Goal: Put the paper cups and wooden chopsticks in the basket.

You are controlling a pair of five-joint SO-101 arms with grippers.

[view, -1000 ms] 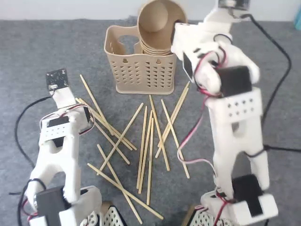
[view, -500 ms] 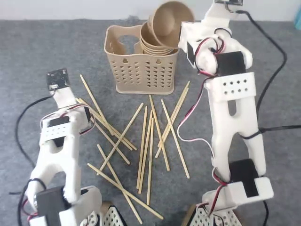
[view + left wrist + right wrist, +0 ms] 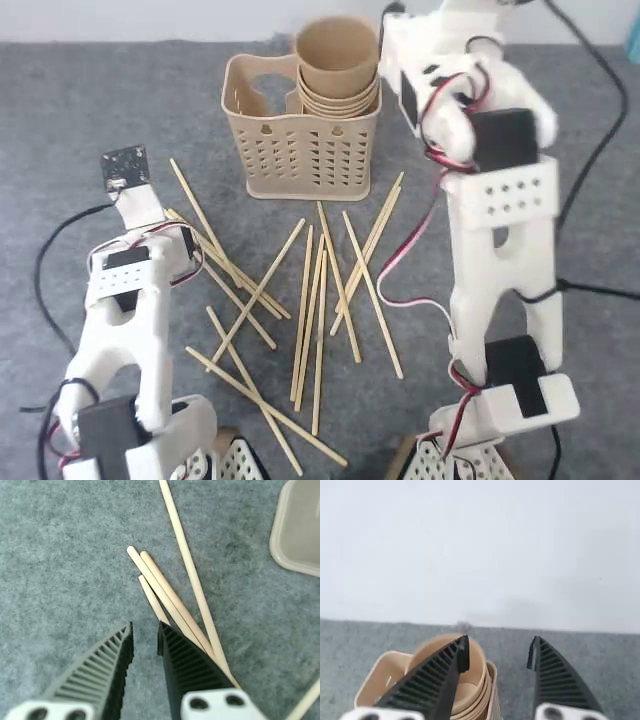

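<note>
The paper cups (image 3: 338, 68) stand upright, nested one inside another, at the end of the basket (image 3: 262, 160) nearer the right arm (image 3: 495, 200). Stacked this way they steady each other and leave the rest of the basket free, which I judge is where the sticks are meant to go. The right tool (image 3: 500, 639) hangs just above the stack with its jaws spread wide and nothing between them. One finger crosses in front of the top cup's mouth and the other stands off to the side, so the cup half of the job looks finished. The wooden chopsticks (image 3: 320, 300) lie loose and criss-crossed on the grey table (image 3: 80, 90), between the two arms and in front of the basket (none is in it yet). The left tool (image 3: 145, 626) sits low over the table with its jaws only narrowly parted, gripping nothing. A small fan of chopstick ends (image 3: 165, 595) lies just beyond its tips and runs back beside one finger rather than through the gap. Whether that finger touches them I cannot tell. A pick here would probably need the jaws wider and shifted sideways over one stick.
</note>
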